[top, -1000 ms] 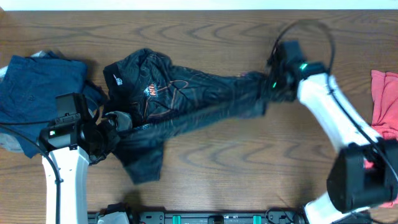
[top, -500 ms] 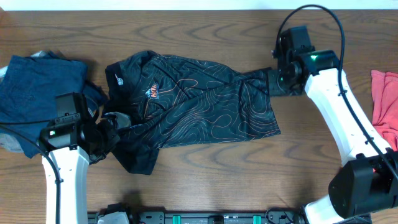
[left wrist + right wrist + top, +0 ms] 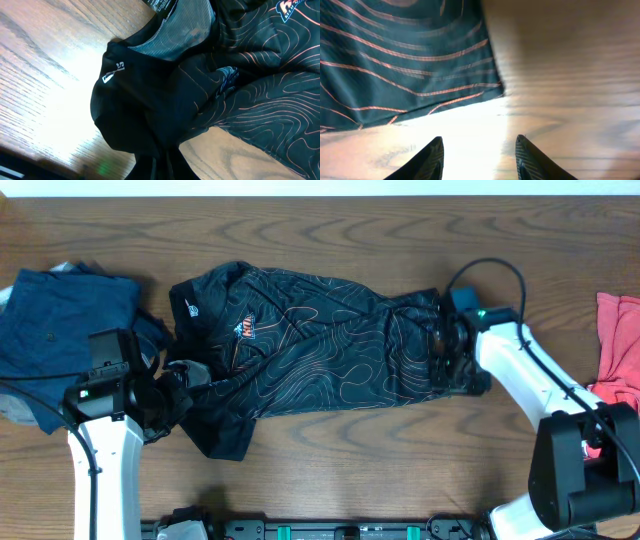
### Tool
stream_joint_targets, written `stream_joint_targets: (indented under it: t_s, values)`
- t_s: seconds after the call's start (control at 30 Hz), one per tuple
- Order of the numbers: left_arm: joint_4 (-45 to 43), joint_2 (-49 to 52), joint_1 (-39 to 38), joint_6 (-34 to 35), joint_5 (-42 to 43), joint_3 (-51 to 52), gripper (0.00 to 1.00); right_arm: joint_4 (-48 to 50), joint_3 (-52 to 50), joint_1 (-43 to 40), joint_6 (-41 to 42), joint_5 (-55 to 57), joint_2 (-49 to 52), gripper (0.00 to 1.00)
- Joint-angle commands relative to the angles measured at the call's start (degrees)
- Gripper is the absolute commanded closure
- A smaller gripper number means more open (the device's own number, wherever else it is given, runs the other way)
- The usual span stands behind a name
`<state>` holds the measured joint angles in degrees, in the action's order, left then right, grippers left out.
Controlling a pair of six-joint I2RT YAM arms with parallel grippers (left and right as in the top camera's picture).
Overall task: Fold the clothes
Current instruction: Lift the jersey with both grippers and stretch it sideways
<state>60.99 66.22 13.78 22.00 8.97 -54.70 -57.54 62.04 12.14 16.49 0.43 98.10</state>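
The black shirt with thin orange contour lines (image 3: 320, 345) lies spread out flat across the middle of the table, collar and logos to the left. My left gripper (image 3: 178, 392) is shut on the bunched black fabric at its lower left; in the left wrist view the fabric (image 3: 165, 95) runs down into the jaws (image 3: 165, 169). My right gripper (image 3: 456, 368) hangs at the shirt's right edge, open and empty. In the right wrist view its fingers (image 3: 480, 157) are spread over bare wood, just below the hem corner of the shirt (image 3: 395, 65).
A plain navy blue garment (image 3: 60, 325) lies crumpled at the far left, beside my left arm. A red T-shirt (image 3: 620, 345) lies at the right edge. A black rail (image 3: 330, 530) runs along the table's front edge.
The shirt went from stretched and bunched to lying flat. My right gripper let go of its right edge and moved toward the front along the hem. The left arm has not moved.
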Motion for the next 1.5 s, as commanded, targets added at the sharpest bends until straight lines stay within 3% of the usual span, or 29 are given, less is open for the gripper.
stream_joint_targets:
  t_s: [0.0, 0.53, 0.83, 0.97, 1.07, 1.1, 1.27, 1.47]
  values:
    - [0.0, -0.3, 0.2, -1.0, -0.7, -0.3, 0.94, 2.0, -2.8, 0.5, 5.0, -3.6, 0.5, 0.55]
    - [-0.1, -0.3, 0.2, -1.0, -0.7, -0.3, 0.94, 21.1, -14.7, 0.7, 16.3, -6.2, 0.5, 0.51]
    - [0.0, -0.3, 0.2, -1.0, -0.7, -0.3, 0.94, 27.2, -15.3, 0.6, 16.9, -6.1, 0.5, 0.50]
    - [0.0, -0.3, 0.2, -1.0, -0.7, -0.3, 0.94, 27.1, -15.3, 0.6, 16.9, -3.8, 0.5, 0.67]
    - [0.0, -0.3, 0.2, -1.0, -0.7, -0.3, 0.94, 26.9, -15.3, 0.6, 16.9, -3.7, 0.5, 0.96]
    - [0.0, -0.3, 0.2, -1.0, -0.7, -0.3, 0.94, 26.8, -15.3, 0.6, 16.9, -3.7, 0.5, 0.99]
    - [0.4, -0.4, 0.2, -2.7, 0.6, -0.3, 0.94, 24.1, -14.1, -0.1, 16.5, -6.0, -1.0, 0.99]
    - [3.3, -0.4, 0.2, -7.9, 6.2, -5.6, 0.94, 10.7, -3.0, -6.0, 11.6, -7.4, -10.5, 0.99]
